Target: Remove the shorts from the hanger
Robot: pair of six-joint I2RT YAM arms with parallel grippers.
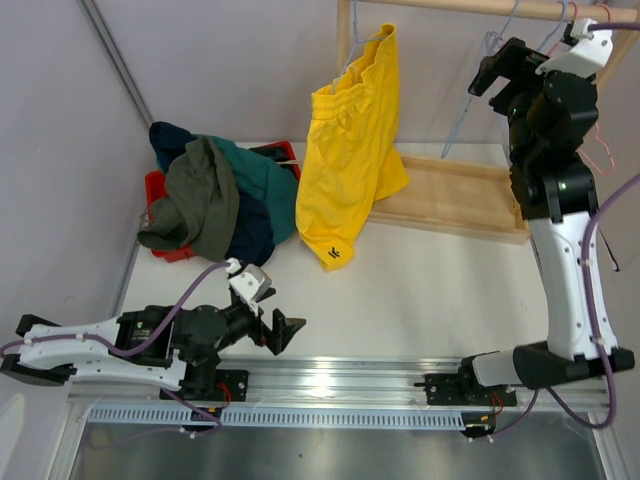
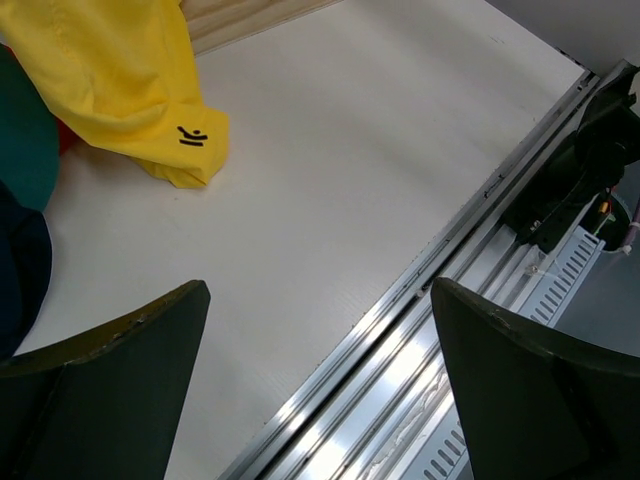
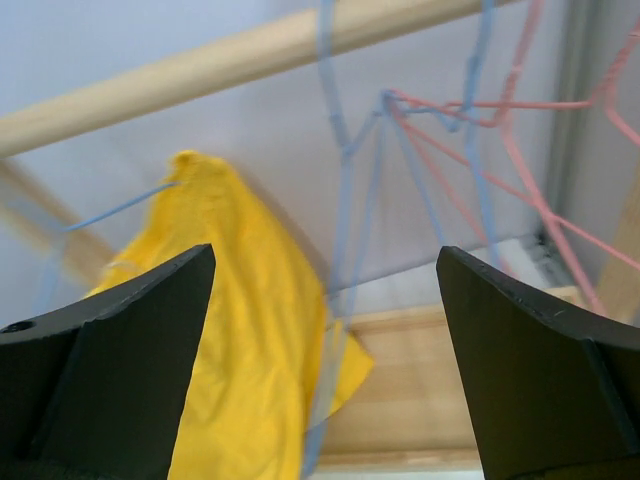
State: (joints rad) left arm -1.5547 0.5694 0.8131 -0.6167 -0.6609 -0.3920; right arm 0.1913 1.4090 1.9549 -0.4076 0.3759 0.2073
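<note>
Shorts, the yellow pair (image 1: pixel 350 150), hang mid-scene. Nearer than them, the left tool (image 1: pixel 280 332) sits well above the surface (image 1: pixel 430 290), jaws wide. Left of them, olive, teal and navy shorts (image 1: pixel 215 200) are heaped on a red tray (image 1: pixel 153 188). The yellow pair hangs on a blue hanger (image 3: pixel 125 206), hem touching the surface. To their right, up by the rod (image 3: pixel 250 48), the right tool (image 1: pixel 500 68) gapes, empty.
</note>
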